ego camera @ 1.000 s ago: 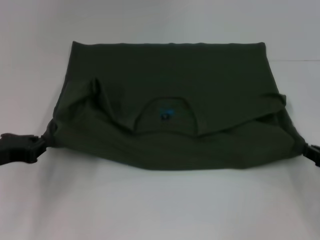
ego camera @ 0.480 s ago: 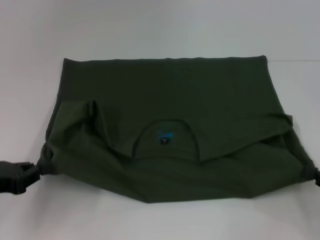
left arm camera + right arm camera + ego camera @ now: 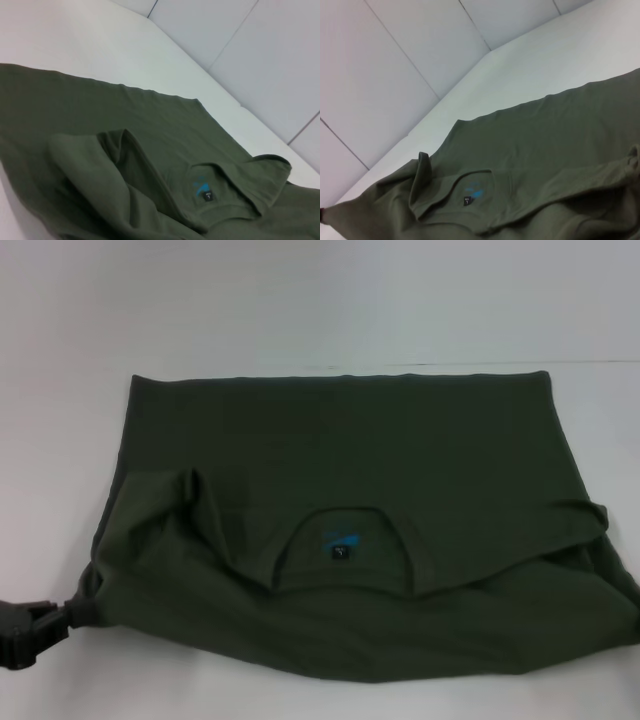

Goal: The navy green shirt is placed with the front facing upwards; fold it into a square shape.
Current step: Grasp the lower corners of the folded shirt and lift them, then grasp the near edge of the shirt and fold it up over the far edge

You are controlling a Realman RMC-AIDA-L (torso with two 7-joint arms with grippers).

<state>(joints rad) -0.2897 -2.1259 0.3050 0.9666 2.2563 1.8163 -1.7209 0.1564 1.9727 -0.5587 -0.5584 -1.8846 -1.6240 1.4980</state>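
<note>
The navy green shirt point(image 3: 350, 460) lies on the white table, with its near part folded back so the neck opening and its blue and black labels point(image 3: 340, 545) face up. The "FREE" lettering is hidden. My left gripper point(image 3: 66, 616) is at the shirt's near left corner, shut on the bunched cloth, which pulls to a point there. My right gripper is outside the head view, and the shirt's near right corner runs to that view's edge. The shirt also shows in the left wrist view point(image 3: 125, 140) and in the right wrist view point(image 3: 545, 145).
The white table point(image 3: 300, 310) stretches beyond the shirt. A pale panelled wall point(image 3: 395, 60) stands behind the table's far edge.
The shirt has slid toward me, its far edge coming nearer. My left gripper has moved nearer with the corner. My right gripper has left the head view.
</note>
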